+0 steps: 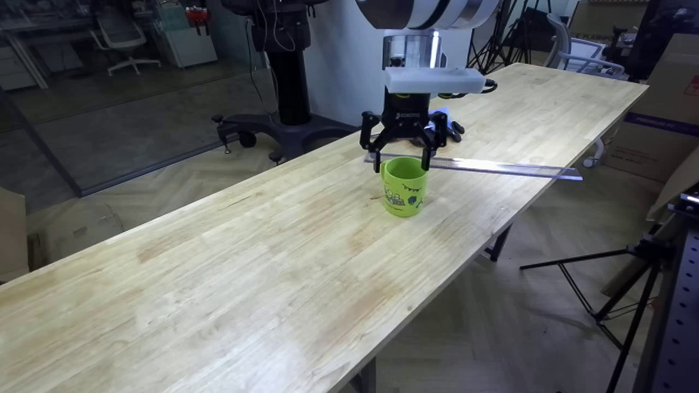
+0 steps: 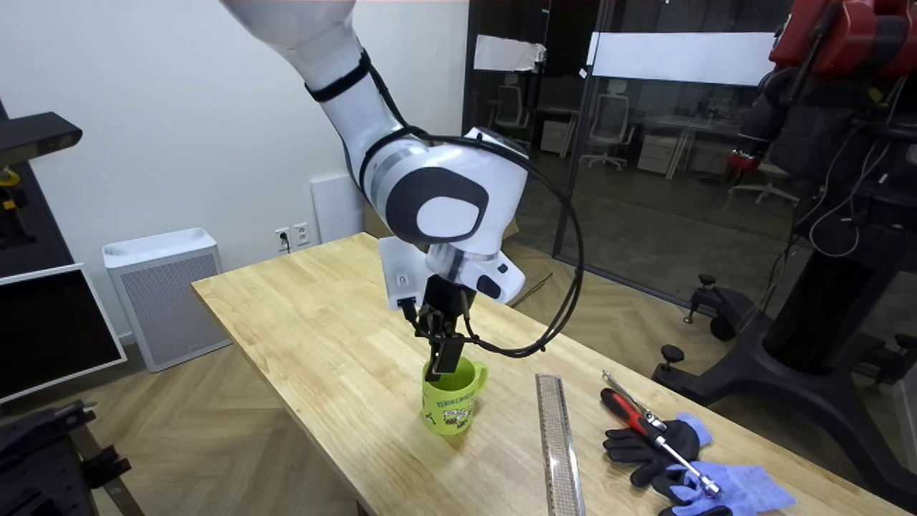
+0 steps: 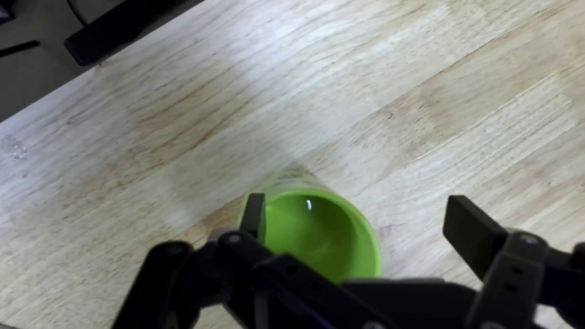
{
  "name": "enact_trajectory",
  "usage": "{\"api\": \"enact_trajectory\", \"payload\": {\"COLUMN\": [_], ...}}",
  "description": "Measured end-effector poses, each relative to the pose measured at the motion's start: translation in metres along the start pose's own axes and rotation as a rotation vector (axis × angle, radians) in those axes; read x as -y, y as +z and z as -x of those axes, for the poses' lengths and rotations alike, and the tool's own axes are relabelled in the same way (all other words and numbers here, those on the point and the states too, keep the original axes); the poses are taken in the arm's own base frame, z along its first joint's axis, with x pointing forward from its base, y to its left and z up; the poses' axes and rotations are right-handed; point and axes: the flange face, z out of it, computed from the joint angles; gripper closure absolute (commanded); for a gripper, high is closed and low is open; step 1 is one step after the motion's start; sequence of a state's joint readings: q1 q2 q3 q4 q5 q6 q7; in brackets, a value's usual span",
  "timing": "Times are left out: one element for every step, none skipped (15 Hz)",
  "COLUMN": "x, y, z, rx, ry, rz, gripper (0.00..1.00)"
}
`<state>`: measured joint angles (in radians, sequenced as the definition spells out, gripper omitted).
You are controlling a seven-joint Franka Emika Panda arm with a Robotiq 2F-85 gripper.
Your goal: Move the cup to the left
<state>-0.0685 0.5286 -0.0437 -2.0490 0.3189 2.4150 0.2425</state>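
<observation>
The cup [image 3: 315, 233] is partly hidden by the claw [image 3: 358, 219].

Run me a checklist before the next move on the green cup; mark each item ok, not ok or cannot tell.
1. The green cup stands upright on the table: ok.
2. The gripper is open: ok, its fingers stand wide apart.
3. The cup is centred between the fingers: not ok, the wrist view shows it well over toward one of them.
4. The nearer finger is free of the rim: cannot tell, it overlaps the rim in view and contact is unclear.
5. The ruler is apart from the cup: ok, an exterior view shows table between them.
</observation>
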Motion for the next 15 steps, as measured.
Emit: {"api": "enact_trajectory", "payload": {"x": [-0.005, -0.011, -0.015, -0.019, -0.022, -0.024, -0.025, -0.025, -0.024, -0.023, -0.023, -0.022, -0.021, -0.020, -0.019], "y": [0.002, 0.004, 0.006, 0.007, 0.008, 0.008, 0.008, 0.007, 0.007, 0.005, 0.004, 0.003, 0.002, 0.000, -0.002], "z": [0.000, 0.000, 0.000, 0.000, -0.001, -0.002, -0.002, -0.003, -0.003, -0.004, -0.005, -0.005, -0.006, -0.007, -0.008], "rx": [0.005, 0.010, 0.015, 0.018, 0.020, 0.021, 0.020, 0.019, 0.017, 0.015, 0.013, 0.014, 0.017, 0.019, 0.022], "ry": [0.007, 0.008, 0.010, 0.007, 0.001, -0.006, -0.013, -0.021, -0.031, -0.039, -0.050, -0.060, -0.074, -0.089, -0.105], "rz": [0.004, 0.006, 0.007, 0.008, 0.008, 0.007, 0.007, 0.007, 0.008, 0.008, 0.008, 0.008, 0.009, 0.010, 0.014], "gripper": [0.00, 0.00, 0.00, 0.00, 0.00, 0.00, 0.00, 0.00, 0.00, 0.00, 0.00, 0.00, 0.00, 0.00, 0.00]}}
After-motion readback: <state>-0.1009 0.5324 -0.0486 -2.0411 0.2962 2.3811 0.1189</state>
